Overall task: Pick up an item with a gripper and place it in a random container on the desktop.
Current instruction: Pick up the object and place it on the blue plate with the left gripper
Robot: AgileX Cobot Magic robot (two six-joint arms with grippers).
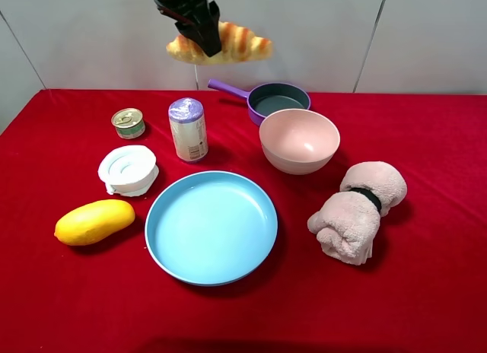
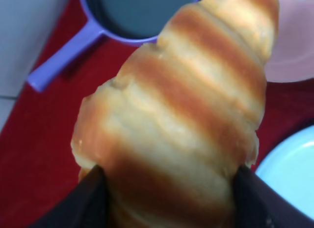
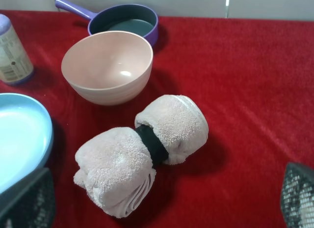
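croissant (image 1: 237, 44) hangs in the air above the far edge of the worktop (image 1: 426, 292), clamped in the left end effector (image 1: 207, 38). blue plate (image 1: 211, 230) sits toward the front edge. right end effector (image 3: 162, 203) stands with fingers wide apart, facing a rolled towel (image 3: 117, 164).

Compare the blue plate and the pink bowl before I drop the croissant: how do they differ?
The blue plate is wider and shallow with a low rim; the pink bowl is narrower, deeper and steep-walled. The blue plate lies toward the front; the pink bowl sits farther back, just in front of the purple saucepan. Both are round, upright and empty.
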